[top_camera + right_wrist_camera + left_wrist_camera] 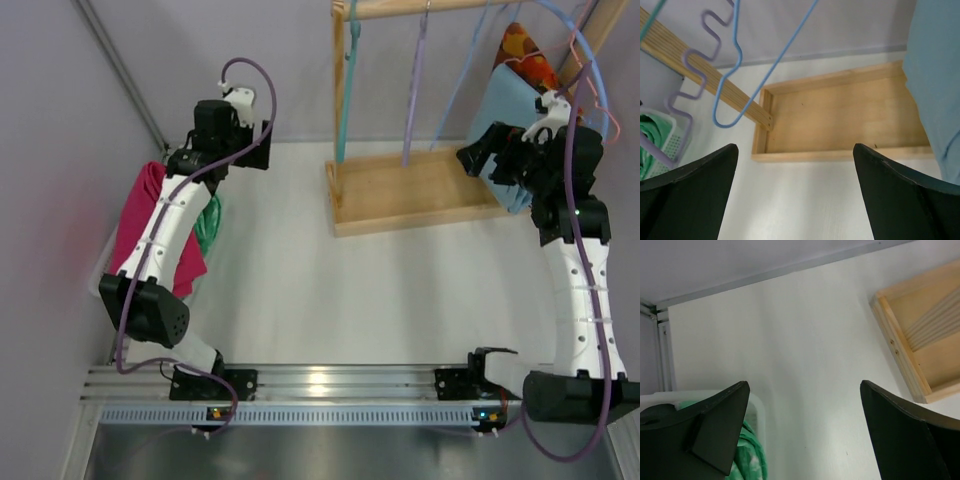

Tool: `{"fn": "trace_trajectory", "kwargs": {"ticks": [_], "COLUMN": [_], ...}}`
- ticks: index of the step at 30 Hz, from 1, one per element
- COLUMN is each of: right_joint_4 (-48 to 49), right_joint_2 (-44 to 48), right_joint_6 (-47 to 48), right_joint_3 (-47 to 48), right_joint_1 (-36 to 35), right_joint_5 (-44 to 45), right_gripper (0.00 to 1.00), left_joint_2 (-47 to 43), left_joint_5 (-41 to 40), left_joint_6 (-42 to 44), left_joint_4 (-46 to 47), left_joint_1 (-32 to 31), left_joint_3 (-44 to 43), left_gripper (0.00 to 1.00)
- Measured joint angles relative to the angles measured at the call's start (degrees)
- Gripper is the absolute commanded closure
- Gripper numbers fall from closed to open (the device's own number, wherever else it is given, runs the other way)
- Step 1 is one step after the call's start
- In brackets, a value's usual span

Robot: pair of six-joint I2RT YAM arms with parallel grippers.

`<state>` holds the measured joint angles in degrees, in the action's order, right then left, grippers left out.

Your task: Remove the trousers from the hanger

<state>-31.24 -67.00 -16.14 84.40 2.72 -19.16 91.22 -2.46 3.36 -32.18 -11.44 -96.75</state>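
Note:
Light blue trousers (503,115) hang at the right end of the wooden rack, with orange patterned trousers (527,55) behind them. My right gripper (474,158) stands open just left of the light blue cloth, holding nothing. In the right wrist view the light blue trousers (935,85) fill the right edge, beside the open right gripper (795,150). Magenta pink trousers (150,225) and mint-green trousers (208,225) lie in a basket at the left. My left gripper (250,150) is open over the table near that basket. The left wrist view shows the left gripper (802,390) empty and the green trousers (747,455) below.
Bare teal (345,90), purple (415,90) and blue (470,80) hangers dangle from the rack's rail. The rack's wooden base (410,190) lies on the white table (300,280). The white basket (675,137) is at the far left, and walls close in the left and back.

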Motion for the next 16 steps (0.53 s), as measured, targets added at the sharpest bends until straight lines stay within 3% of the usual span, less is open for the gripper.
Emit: {"fn": "trace_trajectory", "kwargs": {"ticks": [8, 16], "right_joint_4": [-1.6, -3.08], "right_joint_2": [9.86, 19.28], "right_joint_6": [3.91, 7.63], "right_joint_3": [-15.54, -28.28], "right_joint_1": [2.32, 2.27], "right_joint_5": [-7.23, -16.15], "right_gripper": [0.01, 0.0], "left_joint_2": [-1.11, -3.82], "left_joint_5": [3.37, 4.09], "left_joint_6": [-1.31, -4.61], "left_joint_4": [-0.81, -2.64], "left_joint_1": [-7.98, -8.59], "left_joint_3": [5.49, 15.26], "left_gripper": [0.02, 0.01]}}
